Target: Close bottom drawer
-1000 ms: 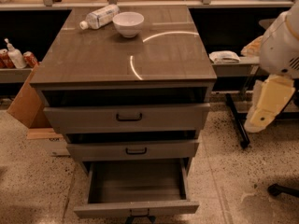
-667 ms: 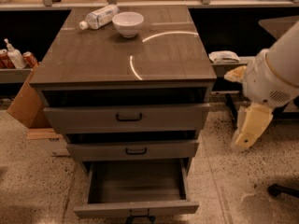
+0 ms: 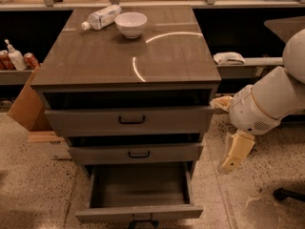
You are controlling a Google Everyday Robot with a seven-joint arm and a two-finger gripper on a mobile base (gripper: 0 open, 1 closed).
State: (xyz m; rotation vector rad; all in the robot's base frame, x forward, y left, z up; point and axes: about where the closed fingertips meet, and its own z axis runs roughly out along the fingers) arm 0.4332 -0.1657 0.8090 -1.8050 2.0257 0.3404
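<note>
The bottom drawer of the grey-brown cabinet is pulled far out. Its deep box looks empty, and its small black handle shows at the lower edge of the view. My gripper hangs from the white arm, pointing down, to the right of the cabinet. It is level with the middle drawer, above and to the right of the bottom drawer's front, and touches nothing.
The top drawer and middle drawer stand slightly out. A white bowl and a lying bottle are on the cabinet top. A cardboard box stands at left. A shelf with a cloth and a black chair base are at right.
The arm and gripper have moved down and left, closer to the cabinet's right side. The drawers have not moved.
</note>
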